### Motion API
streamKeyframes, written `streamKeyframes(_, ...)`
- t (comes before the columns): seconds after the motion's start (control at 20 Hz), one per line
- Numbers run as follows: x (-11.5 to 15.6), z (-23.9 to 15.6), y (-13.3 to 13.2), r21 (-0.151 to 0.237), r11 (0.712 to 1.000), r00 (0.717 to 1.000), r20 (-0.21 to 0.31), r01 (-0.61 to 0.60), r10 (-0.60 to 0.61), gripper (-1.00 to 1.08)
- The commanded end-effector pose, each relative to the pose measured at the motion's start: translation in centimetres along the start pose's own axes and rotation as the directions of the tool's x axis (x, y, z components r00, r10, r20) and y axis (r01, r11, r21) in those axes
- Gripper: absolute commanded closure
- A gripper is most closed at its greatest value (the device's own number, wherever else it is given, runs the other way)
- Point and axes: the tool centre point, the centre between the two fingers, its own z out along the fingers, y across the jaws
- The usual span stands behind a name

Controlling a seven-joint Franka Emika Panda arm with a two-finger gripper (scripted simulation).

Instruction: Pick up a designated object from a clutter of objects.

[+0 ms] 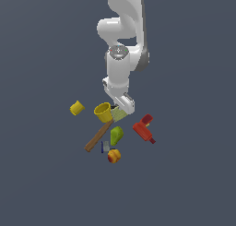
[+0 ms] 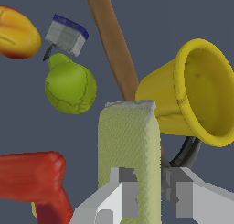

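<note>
The designated object, a flat pale yellow-green speckled pad (image 2: 130,141), sits between my fingers in the wrist view. In the exterior view the pad (image 1: 119,114) pokes out just below the hand, right beside the yellow cup (image 1: 103,112). My gripper (image 2: 151,191) is shut on the pad, with a grey finger (image 2: 123,191) pressed to each side. In the exterior view the gripper (image 1: 121,110) is down at the level of the clutter. I cannot tell whether the pad is off the ground.
The yellow cup (image 2: 196,90) sits mouth up against the pad. The hammer's wooden handle (image 2: 114,45) runs past it. Close around lie a green pear (image 2: 71,86), a red drill-like tool (image 2: 32,177), an orange-red fruit (image 2: 16,33) and a grey-blue piece (image 2: 67,34). A yellow cylinder (image 1: 77,108) lies apart.
</note>
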Motion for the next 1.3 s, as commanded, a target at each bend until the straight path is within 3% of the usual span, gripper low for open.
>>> streamKeyframes(0.0, 1.5, -2.2, 1.0, 0.001, 1.0, 1.0, 0.001, 0.0, 0.0, 1.08)
streamKeyframes(1.25, 17.7, -23.6, 11.0, -0.008, 1.0, 1.0, 0.004, 0.002, -0.002, 1.08)
